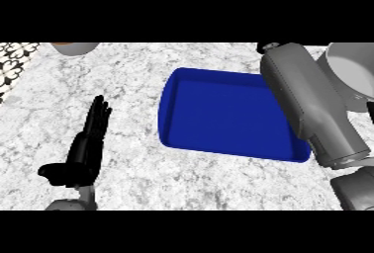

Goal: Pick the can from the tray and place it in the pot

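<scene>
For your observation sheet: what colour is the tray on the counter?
The tray is deep blue, shown best in the head view.

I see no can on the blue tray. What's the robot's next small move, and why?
Probably swing the right forearm toward the pot: the tray shows no can, and the forearm's hidden end may carry it.

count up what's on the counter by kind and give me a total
Blue tray: 1
Grey pot: 1
Cup-like vessel at the far edge, partly cut off: 1
Can: 0 in view
Total: 3
</scene>
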